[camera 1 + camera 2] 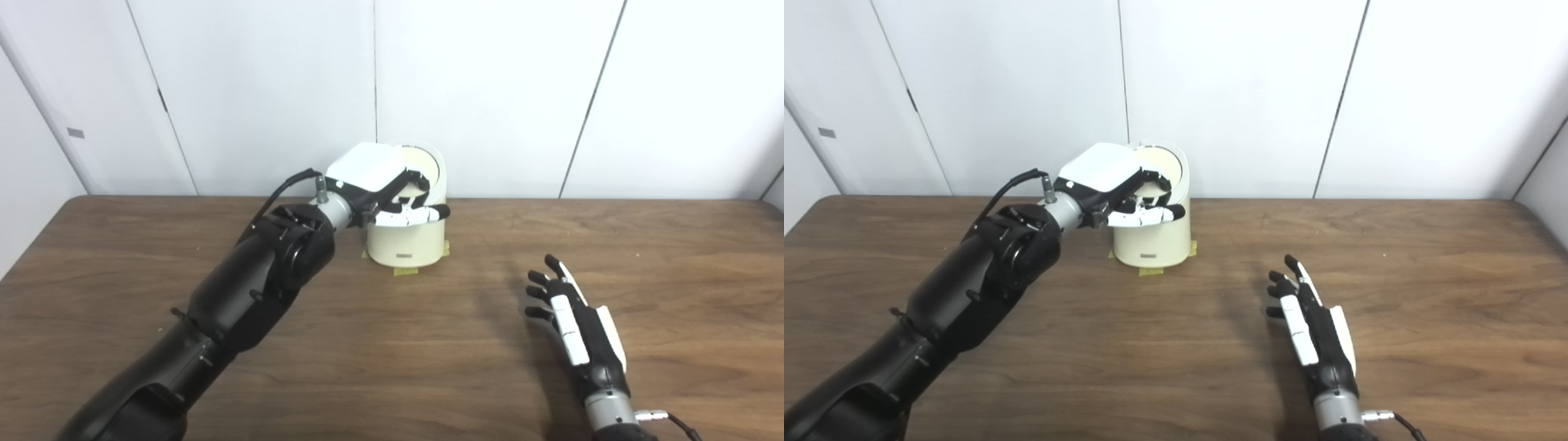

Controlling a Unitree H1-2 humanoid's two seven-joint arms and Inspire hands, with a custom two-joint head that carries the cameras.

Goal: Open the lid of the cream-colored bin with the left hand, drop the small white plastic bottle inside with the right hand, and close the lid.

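The cream-colored bin [407, 242] stands at the back middle of the table. Its round lid [427, 160] is shut, flush in the sloping rim. My left hand [380, 184] reaches over the bin's mouth, with its fingers [416, 182] curled against the lid's lower edge and its thumb lying across the rim. My right hand [572, 312] is open and empty, held on its side above the table to the front right of the bin. No small white bottle shows in either view. The inside of the bin is hidden.
Yellow tape [404, 271] marks the bin's foot. The brown wooden table [392, 355] runs to white wall panels close behind the bin. My left forearm [257, 288] crosses the table's left half.
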